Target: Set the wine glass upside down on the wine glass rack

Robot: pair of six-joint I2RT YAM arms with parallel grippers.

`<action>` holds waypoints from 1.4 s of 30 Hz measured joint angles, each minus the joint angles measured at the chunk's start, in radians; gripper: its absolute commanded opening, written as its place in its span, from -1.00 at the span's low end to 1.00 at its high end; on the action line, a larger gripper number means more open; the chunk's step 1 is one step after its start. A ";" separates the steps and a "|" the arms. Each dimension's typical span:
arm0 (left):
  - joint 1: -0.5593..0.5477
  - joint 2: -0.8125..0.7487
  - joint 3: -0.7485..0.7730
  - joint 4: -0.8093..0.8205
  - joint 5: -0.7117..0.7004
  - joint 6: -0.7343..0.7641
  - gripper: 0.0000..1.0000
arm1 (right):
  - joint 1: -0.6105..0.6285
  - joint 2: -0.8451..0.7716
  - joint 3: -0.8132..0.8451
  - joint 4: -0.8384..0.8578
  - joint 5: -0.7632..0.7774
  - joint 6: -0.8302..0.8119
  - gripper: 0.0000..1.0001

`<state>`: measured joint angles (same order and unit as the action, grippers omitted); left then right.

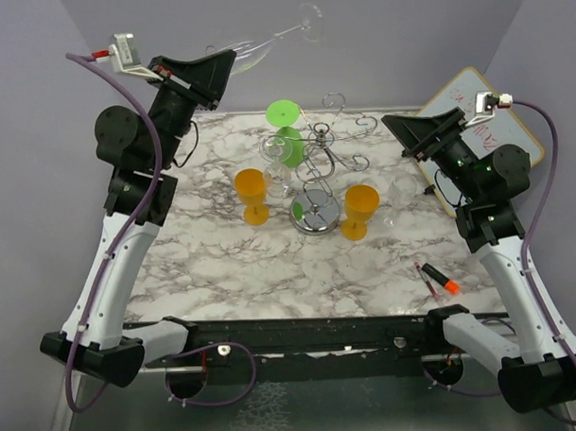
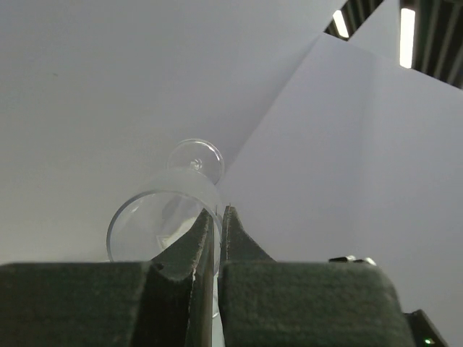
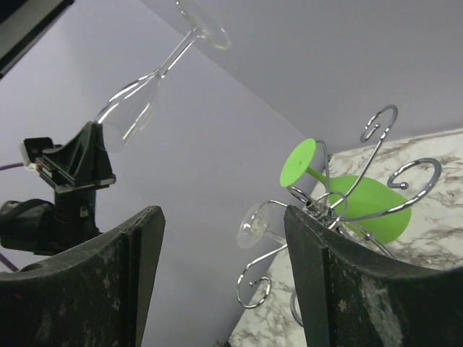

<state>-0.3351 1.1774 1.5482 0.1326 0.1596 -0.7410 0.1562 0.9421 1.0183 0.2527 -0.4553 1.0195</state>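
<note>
My left gripper (image 1: 228, 64) is raised high over the table's far left and is shut on the rim of a clear wine glass (image 1: 268, 41), which lies nearly level with its foot pointing right. In the left wrist view the fingertips (image 2: 230, 217) pinch the bowl's rim (image 2: 155, 224). The chrome wine glass rack (image 1: 328, 143) stands mid-table on a round shiny base (image 1: 316, 214), below and right of the held glass. A green glass (image 1: 285, 130) and a clear glass (image 1: 276, 157) hang on it upside down. My right gripper (image 1: 401, 133) is open and empty, right of the rack.
Two orange glasses (image 1: 252, 193) (image 1: 361, 211) stand on the marble table (image 1: 223, 265) either side of the rack base. A whiteboard (image 1: 484, 124) lies at the far right and a marker (image 1: 437, 278) at the near right. In the right wrist view the rack (image 3: 347, 195) shows behind the open gripper (image 3: 224, 217).
</note>
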 measured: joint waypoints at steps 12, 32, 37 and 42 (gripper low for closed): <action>-0.210 0.108 -0.040 0.284 -0.017 -0.186 -1.00 | 0.094 0.075 0.134 0.126 0.133 0.123 0.52; -0.420 0.145 -0.172 0.482 -0.319 -0.296 -1.00 | 0.314 0.359 0.253 0.549 0.447 0.019 0.25; -0.420 0.130 -0.219 0.513 -0.329 -0.340 -1.00 | 0.316 0.379 0.267 0.587 0.449 0.034 -0.01; -0.420 0.116 -0.233 0.534 -0.325 -0.372 -1.00 | 0.316 0.392 0.279 0.592 0.449 0.072 -0.08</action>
<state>-0.7551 1.2938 1.3155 0.6670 -0.1650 -1.1126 0.4725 1.3338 1.2976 0.8452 -0.0063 1.0916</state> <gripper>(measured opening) 0.018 0.479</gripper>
